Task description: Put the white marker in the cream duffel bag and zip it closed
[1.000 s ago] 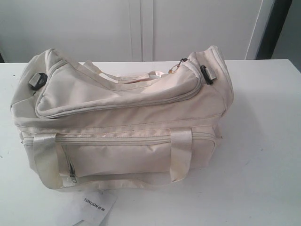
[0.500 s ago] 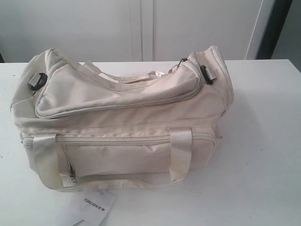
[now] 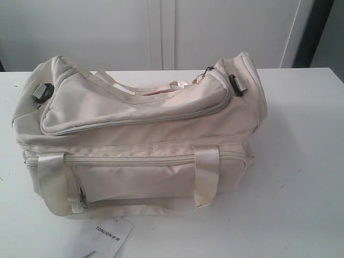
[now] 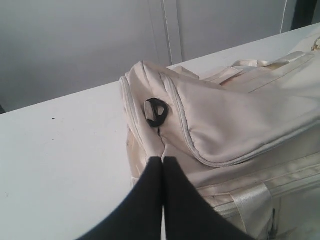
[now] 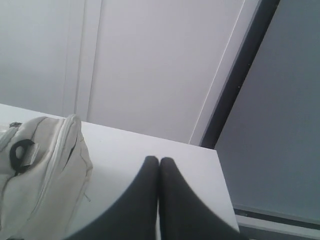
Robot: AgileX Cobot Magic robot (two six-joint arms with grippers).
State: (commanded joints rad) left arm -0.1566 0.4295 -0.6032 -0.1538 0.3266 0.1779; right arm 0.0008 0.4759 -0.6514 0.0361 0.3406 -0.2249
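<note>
Cream duffel bag [image 3: 145, 134] is laid lengthwise on the white table [image 3: 301, 188], its long side turned toward the near edge. Its curved top flap [image 3: 134, 107] is folded down flat, and the zip along the flap's edge appears to be closed as far as can be seen, with a small puller [image 3: 207, 72] at the far right corner. A black ring [image 3: 47, 90] is fixed at the left end and another [image 3: 235, 85] at the right end. The zipped front pocket [image 3: 134, 177] is crossed by shiny strap handles [image 3: 207, 177] on the near side. A paper card [image 3: 110, 236] is tucked by the bag's near left corner.

The white marker cannot be made out in any view.

The left gripper [image 4: 163, 161] is pressed fully together, with nothing gripped between its black fingers [image 4: 145, 200]. It is held in the air, well back from the bag on the near side; the fabric is not touched. The right gripper [image 5: 159, 161] is likewise closed tight and nothing is held in it. It is kept apart from the bag's right end, with bare table seen between them. Neither gripper is caught by the exterior view.
</note>
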